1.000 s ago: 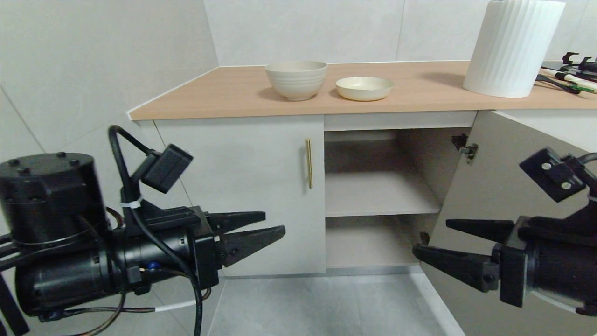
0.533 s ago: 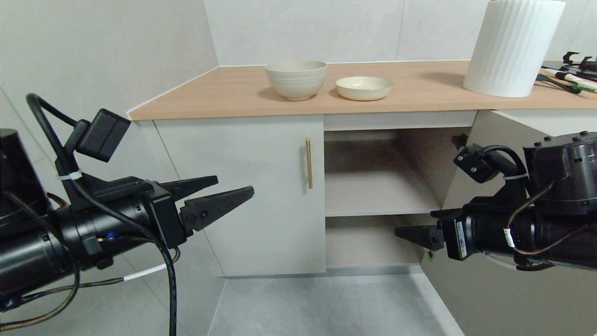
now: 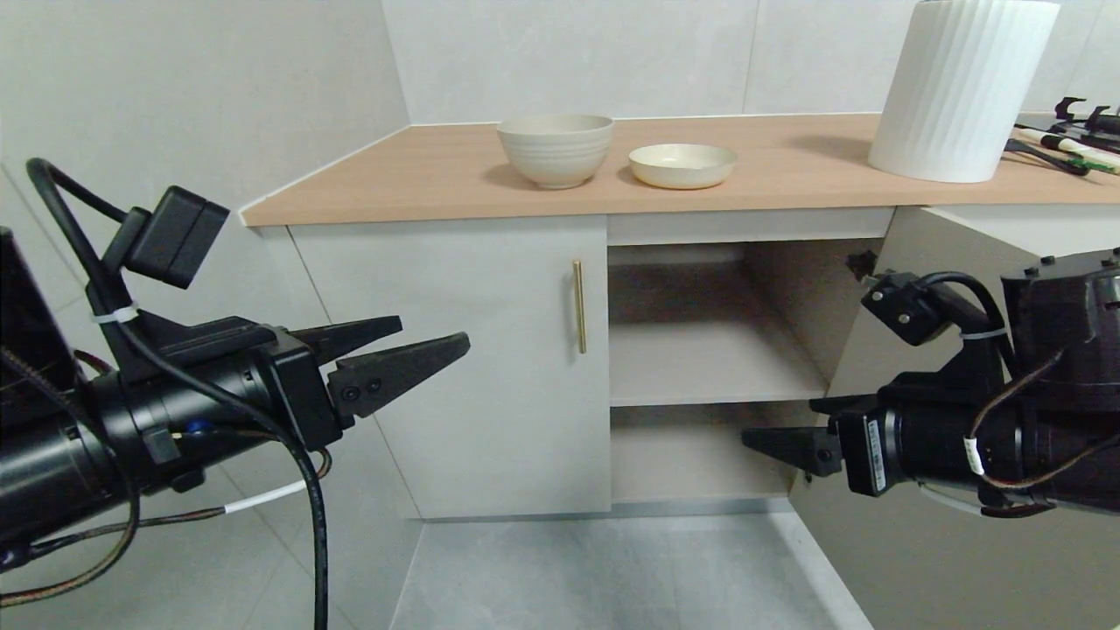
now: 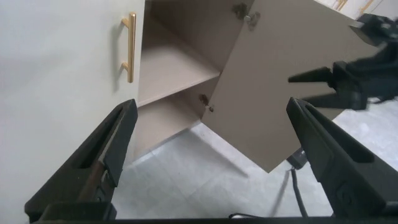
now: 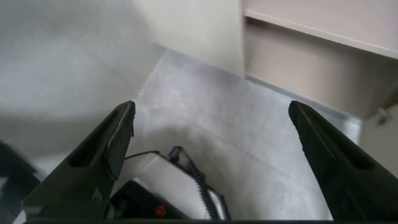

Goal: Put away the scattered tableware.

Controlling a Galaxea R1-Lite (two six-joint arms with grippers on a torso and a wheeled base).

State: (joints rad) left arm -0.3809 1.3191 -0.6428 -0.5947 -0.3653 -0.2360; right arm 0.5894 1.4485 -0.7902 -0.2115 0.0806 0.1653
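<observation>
Beige bowl (image 3: 555, 149): we see it upright on the wooden bench (image 3: 420, 184), toward the back.
Cream dish (image 3: 683, 165): shallow, just beside the bowl on its right, not touching it.
Cabinet (image 3: 709, 363): under the bench; its right door (image 3: 875, 569) stands open, and its left door (image 3: 455, 367) is shut.
Left gripper (image 3: 433, 332): low before the shut door, well below the bowl; we see its fingers spread, holding nothing.
Right gripper (image 3: 779, 422): near the open door, level with the lower compartment; its fingers are spread wide.
White ribbed container (image 3: 962, 87): on the bench, far right.
</observation>
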